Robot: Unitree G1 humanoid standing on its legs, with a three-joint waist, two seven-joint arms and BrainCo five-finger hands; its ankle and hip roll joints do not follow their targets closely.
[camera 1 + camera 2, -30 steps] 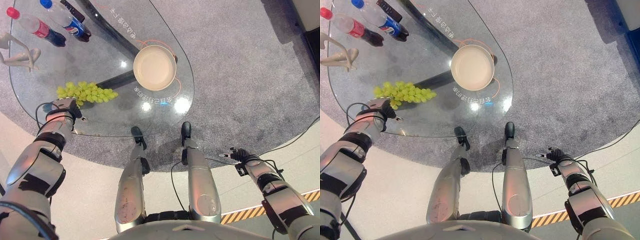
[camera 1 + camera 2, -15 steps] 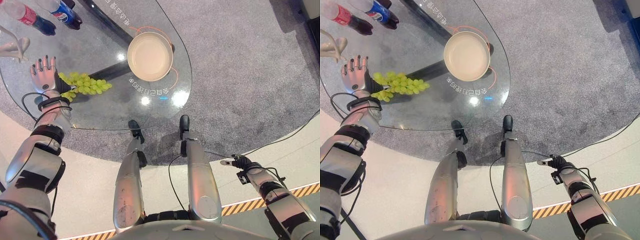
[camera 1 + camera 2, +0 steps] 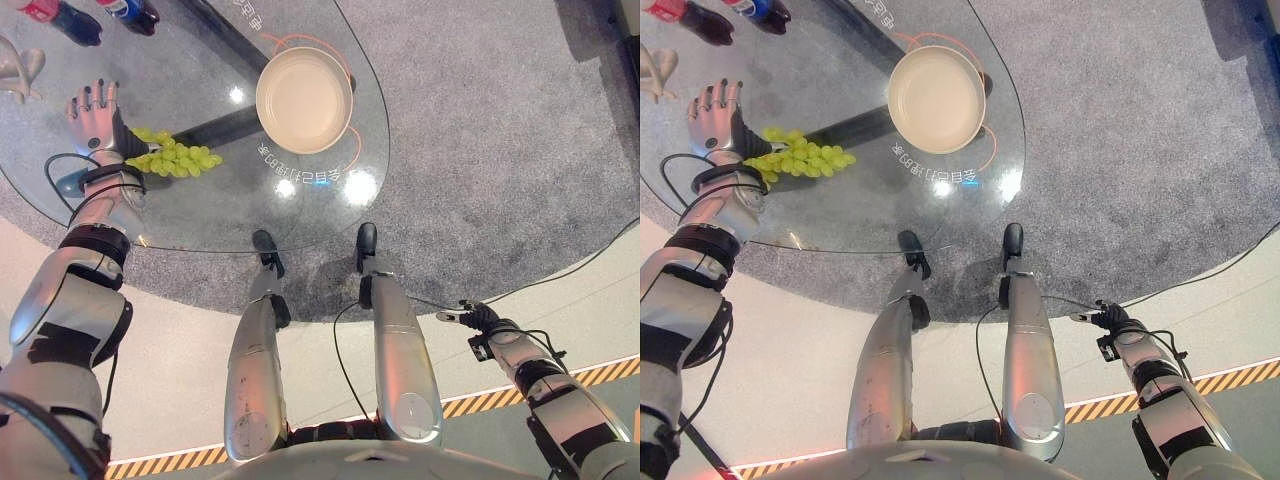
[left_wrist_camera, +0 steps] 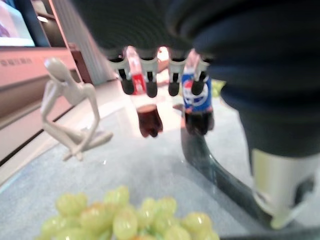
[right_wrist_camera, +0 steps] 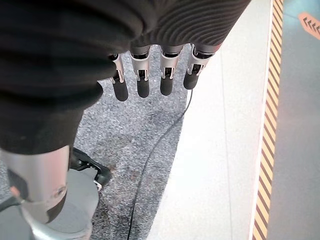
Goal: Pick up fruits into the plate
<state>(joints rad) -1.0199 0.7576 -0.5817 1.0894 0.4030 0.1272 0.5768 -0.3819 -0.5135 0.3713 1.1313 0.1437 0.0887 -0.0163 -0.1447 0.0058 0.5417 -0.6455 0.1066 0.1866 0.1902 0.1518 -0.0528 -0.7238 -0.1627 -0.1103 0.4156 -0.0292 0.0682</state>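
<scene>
Open left hand (image 3: 93, 112) above grapes (image 3: 178, 159)

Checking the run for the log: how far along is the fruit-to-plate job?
Done: nothing yet; the plate on the glass table holds no fruit. In hand: the left hand is open, fingers straight, at the left end of the grapes, which lie on the glass, not gripped. The right hand hangs open off the table. Left: grasp the grapes and carry them to the plate.

Grape bunch (image 3: 172, 160): near end hidden beneath left hand (image 3: 95, 118). Two cola bottles (image 3: 70, 20) beyond fingertips: upper parts cut by frame edge.
</scene>
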